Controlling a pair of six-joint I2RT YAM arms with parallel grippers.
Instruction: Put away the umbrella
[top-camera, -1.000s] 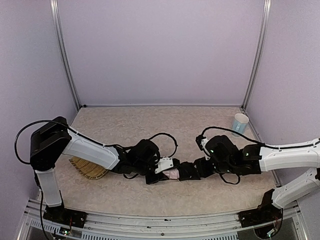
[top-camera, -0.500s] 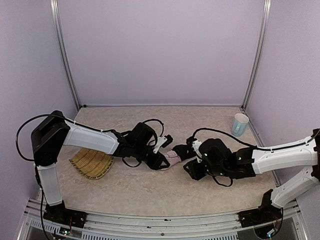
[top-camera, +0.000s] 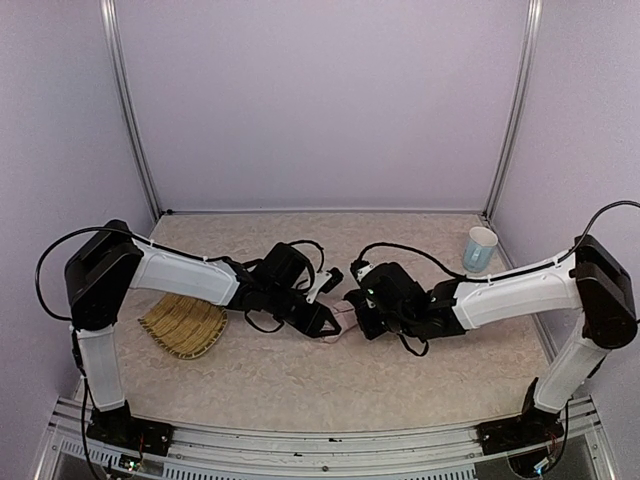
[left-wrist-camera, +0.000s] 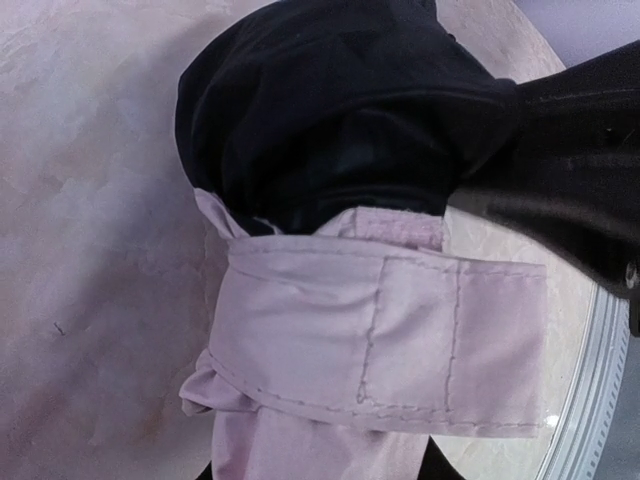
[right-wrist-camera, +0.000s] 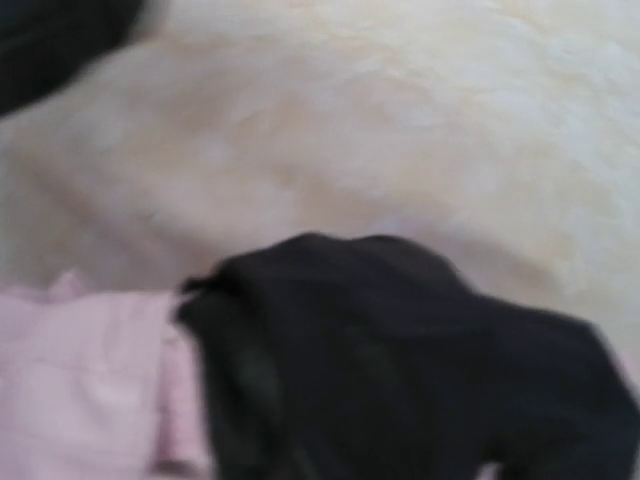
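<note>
The umbrella (top-camera: 343, 316) is a small folded bundle of pale pink fabric with black lining, held low over the table between the two grippers. In the left wrist view its pink canopy and strap (left-wrist-camera: 380, 340) fill the frame, with the black lining (left-wrist-camera: 330, 110) above. My left gripper (top-camera: 327, 322) is shut on the pink fabric, which runs down between its dark fingertips (left-wrist-camera: 432, 468). My right gripper (top-camera: 354, 304) is against the bundle from the right. Its blurred view shows black fabric (right-wrist-camera: 400, 370) and pink fabric (right-wrist-camera: 80, 380); its fingers are not discernible.
A woven straw tray (top-camera: 185, 326) lies on the table partly under the left arm. A pale blue cup (top-camera: 480, 248) stands at the back right corner. Purple walls close in the back and sides.
Both grippers moved a little toward the back of the table with the umbrella bundle between them. The right arm swung left and stretched out; more of the straw tray is now uncovered.
</note>
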